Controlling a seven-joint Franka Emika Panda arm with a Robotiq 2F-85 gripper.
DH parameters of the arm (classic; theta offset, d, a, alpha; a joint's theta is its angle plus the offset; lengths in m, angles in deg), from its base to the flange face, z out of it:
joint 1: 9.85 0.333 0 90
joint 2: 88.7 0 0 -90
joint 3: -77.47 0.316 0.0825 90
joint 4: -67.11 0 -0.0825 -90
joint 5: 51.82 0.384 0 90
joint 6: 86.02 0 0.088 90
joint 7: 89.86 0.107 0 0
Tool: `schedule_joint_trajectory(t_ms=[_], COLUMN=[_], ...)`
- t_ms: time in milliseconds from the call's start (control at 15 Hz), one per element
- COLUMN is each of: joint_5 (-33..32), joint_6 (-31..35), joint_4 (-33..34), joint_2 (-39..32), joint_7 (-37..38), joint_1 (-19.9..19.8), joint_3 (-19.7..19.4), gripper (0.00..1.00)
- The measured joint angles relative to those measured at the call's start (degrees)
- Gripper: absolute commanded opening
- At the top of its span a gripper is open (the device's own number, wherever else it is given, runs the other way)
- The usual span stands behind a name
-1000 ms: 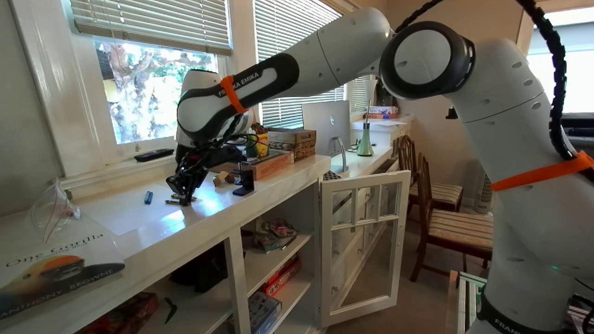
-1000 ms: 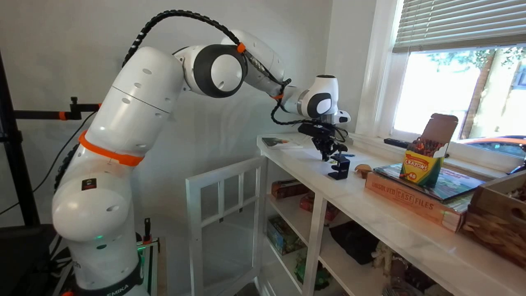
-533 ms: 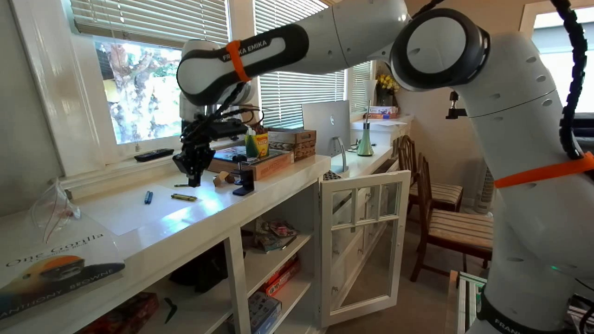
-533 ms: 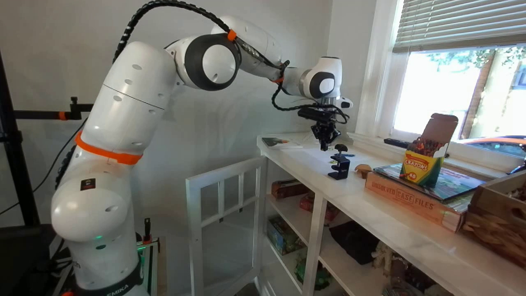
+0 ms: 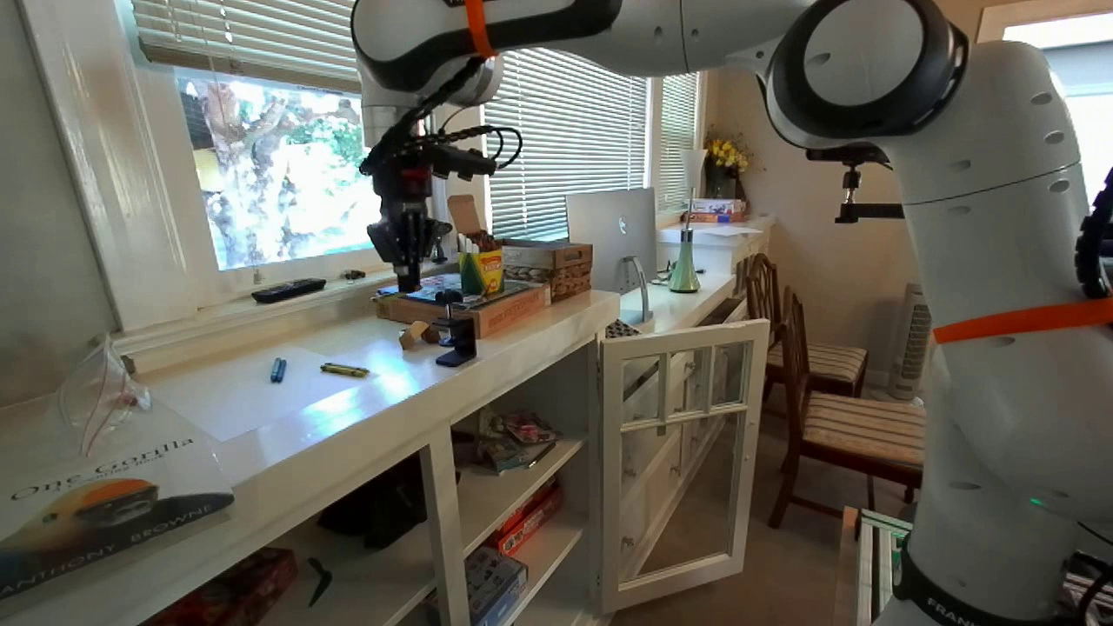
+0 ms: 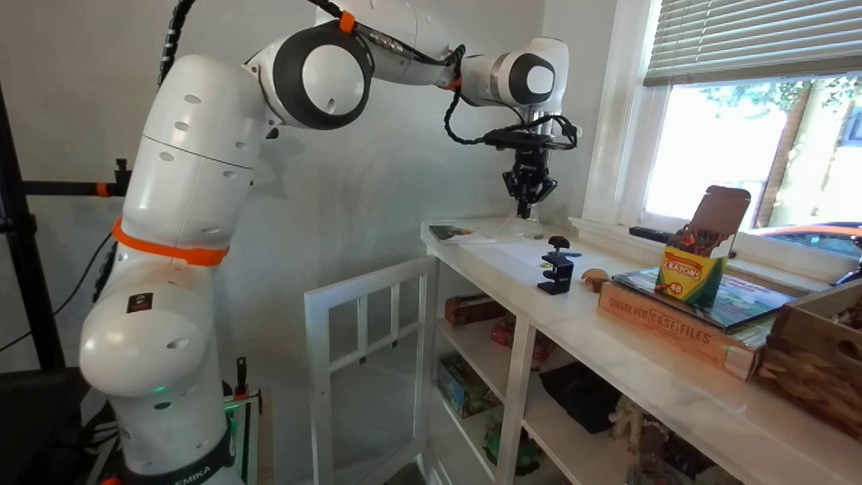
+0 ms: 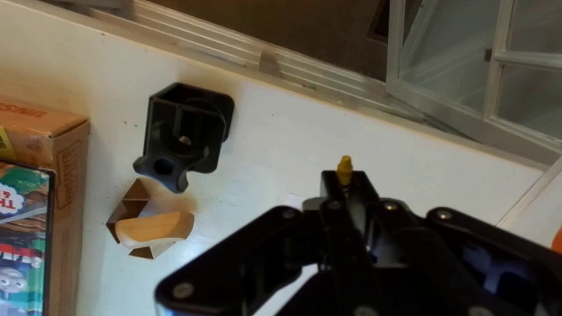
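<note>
A crayon (image 7: 345, 166) sits in the gripper (image 7: 346, 179) above the counter (image 7: 281, 140), jaws pressed nearly together on it, its yellow tip toward twelve o'clock in the wrist view. From it there: a clamp (image 7: 193, 153) between nine and ten, a box (image 7: 68, 175) at nine, a door (image 7: 494, 83) at two. In an exterior view, blue crayons (image 5: 277, 370) lie at the gripper's eight o'clock.

The arm (image 6: 222, 128) reached from the left, its jaws pointing down above the far part of the table (image 6: 646, 357). Nearer, to the right, stood a clamp (image 6: 560, 271). Further right, an open carton (image 6: 687, 279) of crayons (image 6: 700, 241) stood upright on a flat case (image 6: 751, 303) over a box (image 6: 663, 322), left of a crate (image 6: 815, 374).
</note>
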Motion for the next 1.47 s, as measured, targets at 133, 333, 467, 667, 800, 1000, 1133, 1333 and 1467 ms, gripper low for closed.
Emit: schedule_joint_trajectory(t_ms=[133,333,467,667,800,1000,1133,1333,1467], joint_5=[0.1,0.7,0.9,1.0,1.0,1.0,0.9,0.7,0.7], joint_6=[-4.0,-8.9,-12.0,-16.7,-19.2,-21.2,-21.4,-21.4,-21.4], joint_4=[0.8,1.3,1.5,1.9,2.6,3.5,4.0,4.5,4.5], joint_2=[0.7,1.7,2.5,3.6,3.8,3.8,3.7,3.6,3.6], joint_7=[-2.0,-5.6,-8.1,-11.0,-12.0,-12.5,-12.5,-12.3,-12.2], joint_1=[-0.6,-2.1,-3.5,-5.6,-6.6,-7.7,-8.3,-9.0,-9.2], joint_3=[0.0,-0.1,-0.2,-1.0,-1.5,-2.0,-2.5,-3.5,-3.6], gripper=[0.03,0.03,0.03,0.03,0.03,0.03,0.03,0.1,0.1])
